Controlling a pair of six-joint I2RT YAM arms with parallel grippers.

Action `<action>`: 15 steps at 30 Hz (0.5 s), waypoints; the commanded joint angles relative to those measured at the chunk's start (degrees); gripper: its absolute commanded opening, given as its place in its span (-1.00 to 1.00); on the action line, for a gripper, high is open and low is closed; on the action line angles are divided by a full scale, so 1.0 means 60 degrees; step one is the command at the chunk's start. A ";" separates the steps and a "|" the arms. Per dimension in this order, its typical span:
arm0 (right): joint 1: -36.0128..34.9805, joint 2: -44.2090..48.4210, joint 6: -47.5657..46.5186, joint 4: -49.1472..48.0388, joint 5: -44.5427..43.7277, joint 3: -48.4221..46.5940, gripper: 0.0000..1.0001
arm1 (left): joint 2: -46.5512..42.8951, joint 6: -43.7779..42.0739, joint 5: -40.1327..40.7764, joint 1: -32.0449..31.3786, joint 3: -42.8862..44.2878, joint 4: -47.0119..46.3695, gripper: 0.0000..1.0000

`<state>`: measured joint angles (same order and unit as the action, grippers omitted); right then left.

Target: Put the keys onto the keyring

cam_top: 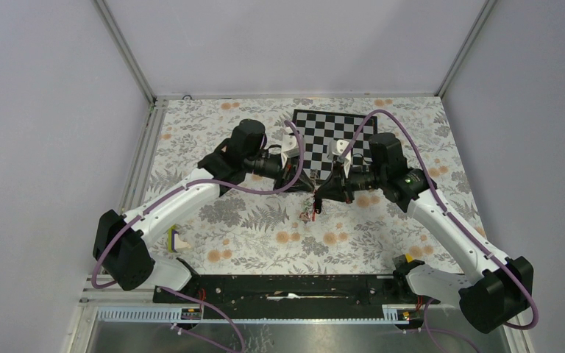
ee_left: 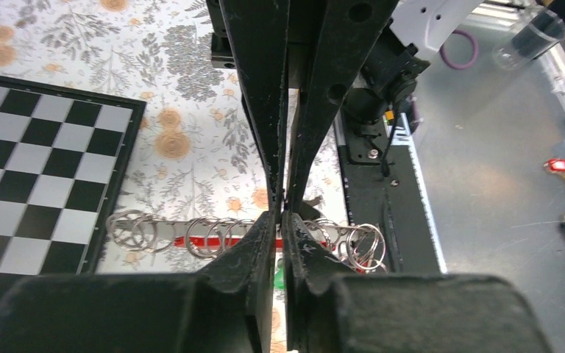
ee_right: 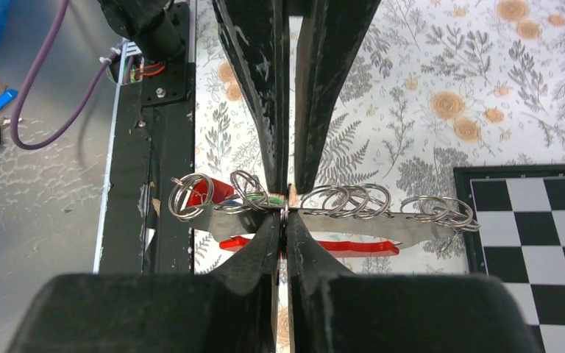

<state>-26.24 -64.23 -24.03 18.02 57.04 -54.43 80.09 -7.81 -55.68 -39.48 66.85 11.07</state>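
My two grippers meet tip to tip above the middle of the table [cam_top: 250,228]. Between them hangs a metal strip [ee_right: 412,228] strung with several steel keyrings [ee_right: 346,200], with a red plastic bar [ee_right: 353,248] under it. The left gripper [ee_left: 282,213] is open a crack at the middle of this bundle. The right gripper [ee_right: 282,213] is shut on it from the opposite side, with a thin ring edge in its tips. A red tag [ee_right: 207,191], a green tag [ee_right: 265,197] [cam_top: 307,212] and a sliver of blue sit at the strip's near end, which hangs below the grippers. Green also shows through the left jaws [ee_left: 279,273].
A chessboard [cam_top: 335,132] lies behind the grippers. A yellow-and-white block [cam_top: 176,239] sits at the front left, and a yellow piece [cam_top: 410,259] at the front right. The black rail [cam_top: 287,287] runs along the front edge. Loose tagged keys [ee_right: 0,99] lie on the metal floor beyond it.
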 commanded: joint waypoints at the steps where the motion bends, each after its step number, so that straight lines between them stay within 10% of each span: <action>1: 0.0010 0.0036 -0.0373 0.0804 -0.0252 -0.0459 -1.00 | -0.0289 -0.0957 0.0336 0.0108 0.0054 0.0012 -0.63; 15: -0.0425 -0.0456 -0.0674 0.2485 -0.1680 -0.1485 -1.00 | 0.0106 -0.1252 0.0282 -0.0191 0.0057 -0.0303 -0.09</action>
<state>-27.57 -66.72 -27.16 30.28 49.50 -59.37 80.12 -15.49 -54.15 -39.70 66.85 13.37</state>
